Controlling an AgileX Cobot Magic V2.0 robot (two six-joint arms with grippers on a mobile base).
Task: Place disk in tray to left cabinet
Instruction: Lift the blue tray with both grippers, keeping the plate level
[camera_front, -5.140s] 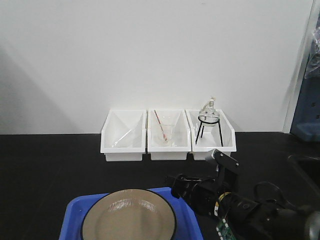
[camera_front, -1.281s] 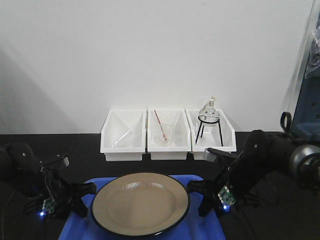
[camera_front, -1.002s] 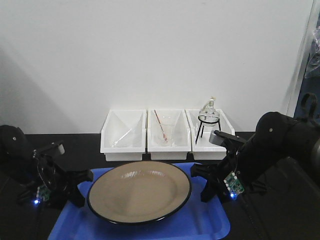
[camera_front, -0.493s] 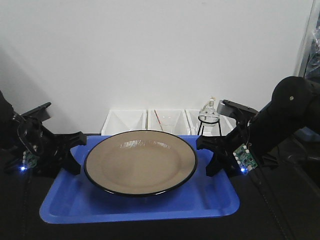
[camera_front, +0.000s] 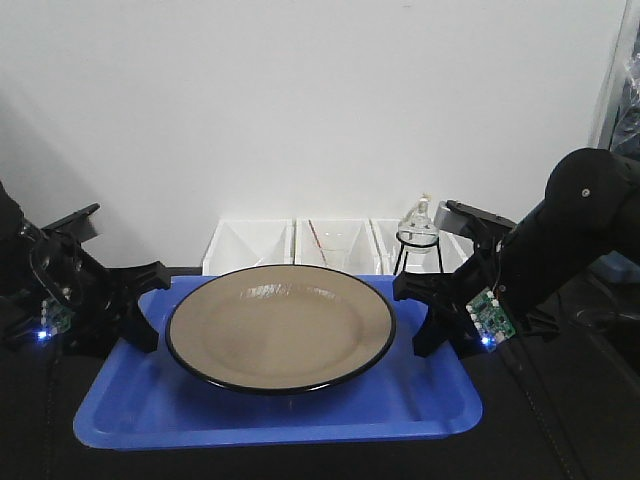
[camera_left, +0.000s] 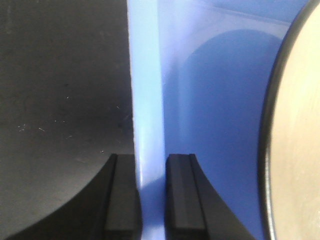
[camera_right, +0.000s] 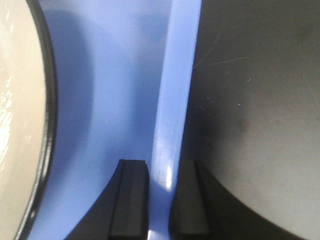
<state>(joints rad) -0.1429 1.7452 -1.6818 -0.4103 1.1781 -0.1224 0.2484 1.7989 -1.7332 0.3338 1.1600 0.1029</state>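
Note:
The tan disk (camera_front: 280, 326) with its thin black rim lies in the blue tray (camera_front: 270, 420), which both arms hold up above the black counter. My left gripper (camera_front: 143, 305) is shut on the tray's left rim (camera_left: 148, 150); the disk's edge (camera_left: 295, 150) shows at the right of that wrist view. My right gripper (camera_front: 420, 315) is shut on the tray's right rim (camera_right: 172, 125), with the disk (camera_right: 20, 125) at the left of its wrist view. The left cabinet is out of view.
Three white bins (camera_front: 330, 245) stand against the white wall behind the tray, one holding a glass flask on a black tripod (camera_front: 418, 235). The black counter (camera_front: 570, 420) runs under the tray. A blue-grey object (camera_front: 625, 90) stands at the right edge.
Both arms have lifted the tray with the disk from low at the front of the view to level in front of the bins; in the last half second it barely moved.

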